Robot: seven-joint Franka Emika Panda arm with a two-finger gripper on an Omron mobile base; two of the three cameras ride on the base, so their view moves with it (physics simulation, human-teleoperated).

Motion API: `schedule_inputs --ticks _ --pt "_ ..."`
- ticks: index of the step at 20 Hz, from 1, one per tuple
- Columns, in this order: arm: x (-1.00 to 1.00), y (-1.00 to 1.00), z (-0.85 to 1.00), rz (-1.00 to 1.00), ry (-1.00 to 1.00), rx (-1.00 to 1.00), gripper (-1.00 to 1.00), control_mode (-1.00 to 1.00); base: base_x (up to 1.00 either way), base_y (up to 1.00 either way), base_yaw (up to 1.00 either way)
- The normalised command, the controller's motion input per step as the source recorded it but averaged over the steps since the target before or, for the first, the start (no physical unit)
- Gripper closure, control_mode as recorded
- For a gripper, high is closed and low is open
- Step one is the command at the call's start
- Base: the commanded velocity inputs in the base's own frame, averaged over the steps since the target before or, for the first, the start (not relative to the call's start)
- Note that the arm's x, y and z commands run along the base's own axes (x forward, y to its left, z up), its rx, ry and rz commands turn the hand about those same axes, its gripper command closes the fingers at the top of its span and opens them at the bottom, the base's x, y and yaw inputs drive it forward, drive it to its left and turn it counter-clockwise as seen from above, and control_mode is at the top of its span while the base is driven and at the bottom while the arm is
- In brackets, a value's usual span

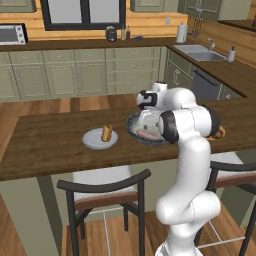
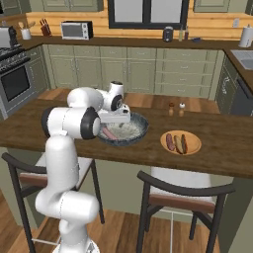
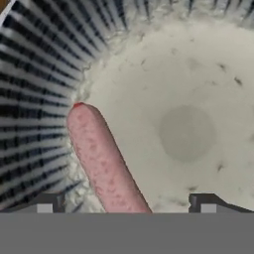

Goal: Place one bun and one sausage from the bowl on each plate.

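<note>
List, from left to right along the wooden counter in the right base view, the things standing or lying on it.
Bowl with a sausage inside → two shakers → tan-orange plate holding a bun and two more sausages.

This is a home kitchen, drawn by computer. Behind the claw (image 2: pixel 117 116), along the far wall, runs a row of pale green cabinets (image 2: pixel 123 71) under a dark worktop, with wood panelling and a dark-framed window (image 2: pixel 147 12) above. A microwave (image 2: pixel 76 30) and a knife block (image 2: pixel 45 28) stand on that worktop, far to the claw's left, and a steel oven (image 2: pixel 16 81) sits below them at the corner. Far to its right are a sink (image 1: pixel 199 52) with a tap, a paper towel roll (image 1: pixel 182 33) and a dishwasher (image 1: pixel 205 85). The claw hangs over a long wooden tabletop (image 1: pixel 50 142) with dark chairs (image 1: pixel 105 190) drawn up on the near side. The floor is wooden boards.
</note>
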Motion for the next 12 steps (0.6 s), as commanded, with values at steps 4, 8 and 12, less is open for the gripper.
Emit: schedule_inputs --ticks 4,8,12 --pt "0.0 0.27 -0.22 0.07 0.02 0.0 -1.0 -1.0 0.0 0.0 0.0" --pt "0.0 0.03 -0.08 0.04 0.0 0.0 -1.0 -1.0 0.0 0.0 0.0" --pt "0.0 0.04 -0.13 0.03 0.01 0.0 -1.0 -1.0 0.0 0.0 0.0"
